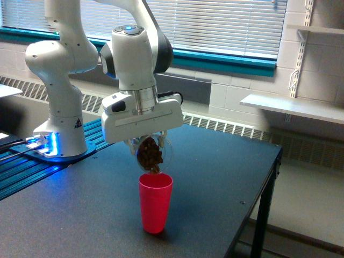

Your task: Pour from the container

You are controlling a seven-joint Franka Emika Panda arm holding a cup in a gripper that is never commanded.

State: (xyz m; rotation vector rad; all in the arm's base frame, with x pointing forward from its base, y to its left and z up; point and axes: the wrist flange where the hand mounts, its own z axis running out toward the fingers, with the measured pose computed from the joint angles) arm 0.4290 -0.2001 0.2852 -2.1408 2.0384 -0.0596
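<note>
The white robot arm [134,59] reaches down over the dark tabletop [215,177], and its pincer [148,141] is clamped on the container [153,153], a clear, rounded plastic jar. The fingers themselves are mostly hidden behind the broad white hand block and the jar's body, so the exact gap between them cannot be read (only that the jar hangs gripped beneath the block).

The container is tipped steeply, its mouth turned down toward the red cup [156,201], and it sits directly above that cup, just clear of the rim. Inside the jar lies a mass of brown pieces [150,156], gathered toward the lower, open end; the lowest bits reach right to the level just above the cup's opening. Whether any piece is in mid-fall is too small to tell.

The red cup stands upright on the tabletop, below the pincer and apart from everything else on the surface. To the exterior view's left of the cup, well apart, is the arm's base [59,134], white, mounted on a blue platform [32,172] with a blue light glowing at its foot. Behind the cup, beyond the far edge of the tabletop, runs a radiator grille [226,126] along the wall under a window with closed blinds [215,21]. To the exterior view's right of the cup, farther back, a pale shelf [290,107] juts from the wall.
</note>
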